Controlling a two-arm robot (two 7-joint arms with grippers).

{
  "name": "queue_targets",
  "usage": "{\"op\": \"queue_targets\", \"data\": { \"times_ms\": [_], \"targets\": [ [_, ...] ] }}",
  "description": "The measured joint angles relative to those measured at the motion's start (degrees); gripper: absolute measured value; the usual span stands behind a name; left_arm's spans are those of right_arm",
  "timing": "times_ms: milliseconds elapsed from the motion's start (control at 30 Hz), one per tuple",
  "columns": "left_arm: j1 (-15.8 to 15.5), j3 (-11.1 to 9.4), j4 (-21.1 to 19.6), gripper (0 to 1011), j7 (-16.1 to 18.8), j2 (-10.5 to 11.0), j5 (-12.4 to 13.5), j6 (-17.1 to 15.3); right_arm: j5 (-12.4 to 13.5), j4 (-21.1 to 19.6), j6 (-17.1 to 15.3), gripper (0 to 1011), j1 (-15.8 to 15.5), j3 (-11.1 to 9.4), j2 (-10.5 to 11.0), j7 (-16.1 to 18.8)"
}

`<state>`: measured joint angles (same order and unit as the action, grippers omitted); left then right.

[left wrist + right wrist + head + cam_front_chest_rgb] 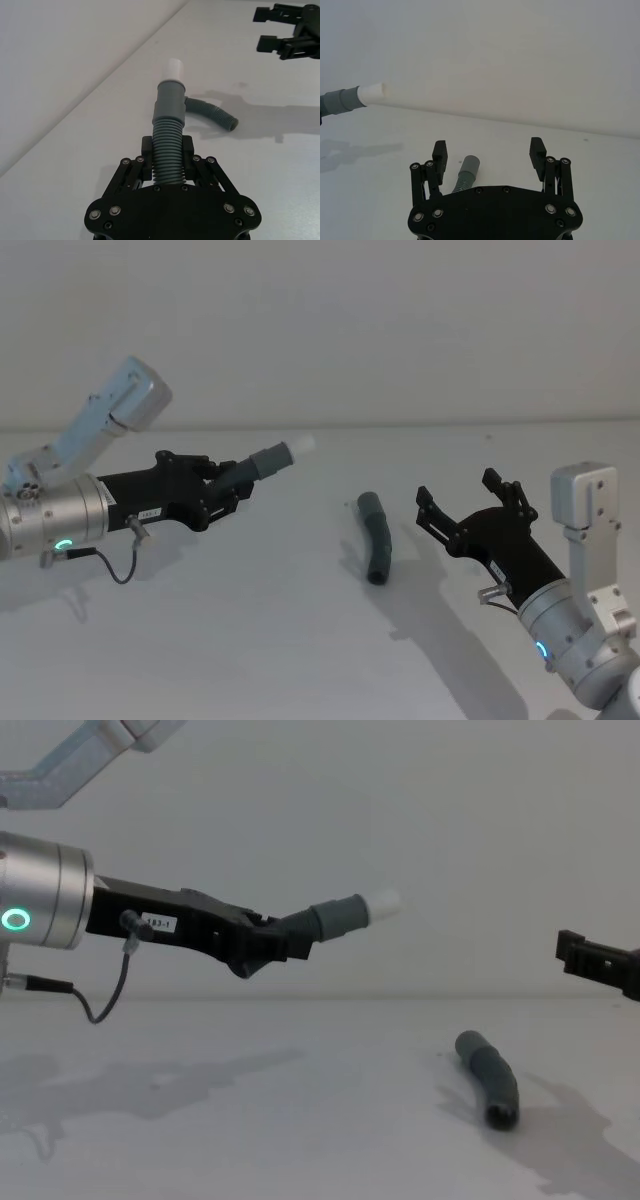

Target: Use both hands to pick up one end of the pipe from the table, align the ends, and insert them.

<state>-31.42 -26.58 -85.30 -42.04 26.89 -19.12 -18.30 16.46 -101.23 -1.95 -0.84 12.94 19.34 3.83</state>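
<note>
My left gripper (228,485) is shut on the ribbed body of one grey pipe piece (268,461) and holds it in the air above the table (250,640). Its white tip (300,447) points up and toward the right. The left wrist view shows the jaws clamped on this piece (169,107). The other grey pipe piece (376,536) lies bent on the table at centre. Just right of it my right gripper (458,490) hovers open and holds nothing. In the right wrist view this piece's smooth cuff (469,166) sits low between the open fingers (440,150).
The white table runs back to a plain pale wall (400,330). Shadows of both arms fall on the surface. Bare table lies in front of and to the left of the lying piece.
</note>
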Motion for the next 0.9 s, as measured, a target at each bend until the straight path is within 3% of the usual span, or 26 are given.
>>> {"op": "queue_targets", "data": {
  "times_ms": [900],
  "targets": [
    [0.59,-1.1,1.27,306,-3.9,1.27,-2.78,4.93,0.0,0.0,0.0,1000,0.0,0.0,0.0,0.0]
  ]
}}
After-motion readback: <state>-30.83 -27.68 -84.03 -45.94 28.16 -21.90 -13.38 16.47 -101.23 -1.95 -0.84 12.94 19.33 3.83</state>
